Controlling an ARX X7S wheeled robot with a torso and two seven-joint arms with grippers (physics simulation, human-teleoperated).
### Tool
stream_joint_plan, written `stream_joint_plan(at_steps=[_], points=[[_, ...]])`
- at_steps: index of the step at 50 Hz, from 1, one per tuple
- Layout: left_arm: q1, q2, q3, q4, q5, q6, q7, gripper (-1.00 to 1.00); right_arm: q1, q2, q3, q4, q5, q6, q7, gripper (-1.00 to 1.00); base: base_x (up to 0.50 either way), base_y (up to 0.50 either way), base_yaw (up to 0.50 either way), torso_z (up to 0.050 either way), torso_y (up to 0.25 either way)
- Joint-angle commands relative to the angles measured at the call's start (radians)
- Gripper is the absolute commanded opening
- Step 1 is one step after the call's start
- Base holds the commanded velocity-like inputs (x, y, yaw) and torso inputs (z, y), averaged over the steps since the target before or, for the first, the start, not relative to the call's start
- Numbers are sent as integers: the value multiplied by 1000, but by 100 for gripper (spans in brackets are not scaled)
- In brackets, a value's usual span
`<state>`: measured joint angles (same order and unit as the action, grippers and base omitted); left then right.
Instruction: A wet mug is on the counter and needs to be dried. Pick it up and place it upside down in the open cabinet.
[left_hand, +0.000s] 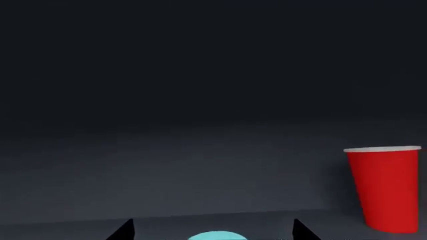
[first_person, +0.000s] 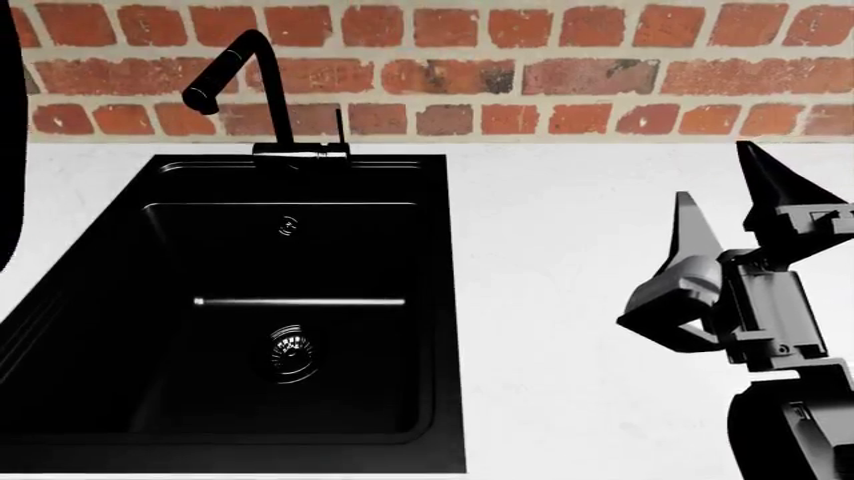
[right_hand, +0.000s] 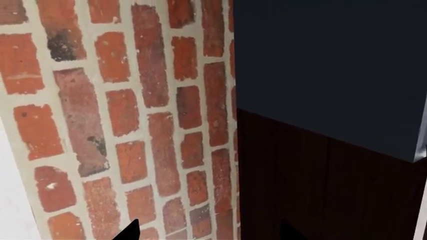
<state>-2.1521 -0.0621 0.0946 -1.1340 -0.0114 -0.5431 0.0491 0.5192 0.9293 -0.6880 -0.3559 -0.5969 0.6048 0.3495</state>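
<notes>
Head view: broad smooth white counter surface (first_person: 587, 250) with a black rectangular sink (first_person: 267, 320) set into it, toward its left side. A black gooseneck tap (first_person: 254, 80) stands at the sink's back edge, against the red brick wall (first_person: 534, 70) that runs along the surface's rear edge. Right tool (first_person: 747, 215) hangs over the right part of the surface, pointed fingers spread apart, nothing between them.

Left wrist view: left tool (left_hand: 213, 231) shows only as two black tips, apart from each other; a small arc of the turquoise-teal glossy mug (left_hand: 217, 236) sits between them at the frame edge. Whether the fingers press on the mug cannot be told. Dark grey interior behind. A red tapered plastic cup (left_hand: 385, 187) with a white rim stands upright, well to one side.

Right wrist view: brick wall beside a dark grey cabinet panel (right_hand: 333, 65).
</notes>
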Motion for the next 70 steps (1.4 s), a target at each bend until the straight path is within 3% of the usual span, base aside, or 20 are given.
stream_joint_plan(at_steps=[1,7,24,31,32,36,39,41,46,51,60,70], points=[[141,-14,6,512,-14,-355,35,100,-4,-3,-3,4,0,-4,0,100,0,0,0,0,0],[219,-29,20,840,-33,-567,53,100,0,-7,-7,9,-2,-7,-5,100,0,0,0,0,0],[266,-50,8,1219,-55,-783,35,100,1,-4,-5,9,1,-13,-11,100,0,0,0,0,0],[278,-33,-40,1465,-132,-1027,63,100,1,-6,-6,12,0,-15,-12,100,0,0,0,0,0],[282,-45,-50,1475,-206,-1027,15,100,1,-7,-6,12,-1,-15,-12,100,0,0,0,0,0],[262,-176,-108,1475,-806,-1027,-542,100,3,-11,-9,13,-5,-13,-14,100,0,0,0,0,0],[248,-211,-136,1458,-1256,-1025,-813,100,4,-13,-10,17,-6,-14,-14,100,0,0,0,0,0],[247,-219,-139,1451,-1498,-1018,-946,100,6,-16,-12,18,-7,-14,-16,100,0,0,0,0,0],[275,-244,-102,1448,-1802,-957,-1157,100,-1,-9,-6,10,-3,-13,-13,100,0,0,0,0,0],[294,-270,-51,1507,-1970,-879,-1272,100,1,-14,-9,15,-7,-11,-14,100,0,0,0,0,0],[359,-309,20,1573,-2161,-766,-1366,100,-10,-11,-3,11,-4,-11,-7,100,0,0,0,0,0],[527,-301,25,1604,-2154,-760,-1334,100,-14,-8,-1,7,-5,-9,-8,100,0,0,0,0,0]])
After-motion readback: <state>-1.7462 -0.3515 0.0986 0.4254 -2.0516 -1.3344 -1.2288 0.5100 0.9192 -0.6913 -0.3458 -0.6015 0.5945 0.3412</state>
